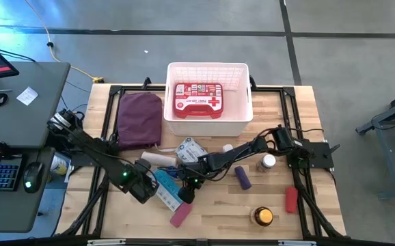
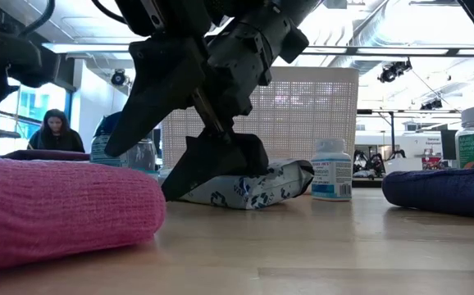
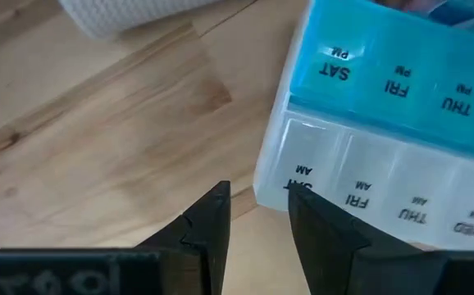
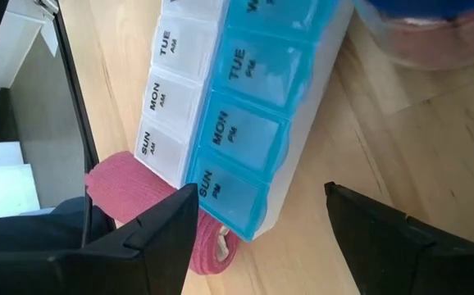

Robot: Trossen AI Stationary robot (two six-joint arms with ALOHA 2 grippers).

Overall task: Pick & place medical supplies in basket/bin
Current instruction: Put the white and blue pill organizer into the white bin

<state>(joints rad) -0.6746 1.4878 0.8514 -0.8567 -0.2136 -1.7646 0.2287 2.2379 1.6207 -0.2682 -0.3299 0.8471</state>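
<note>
Blue-white pill box (image 1: 168,190), ends in view by both pincers, days half legible.

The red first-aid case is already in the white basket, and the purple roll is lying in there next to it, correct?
Not quite. The red first-aid case does sit in the white basket, but it is alone there. The purple roll lies on the wooden table in front of the basket, near the right arm. The high view shows this.
</note>
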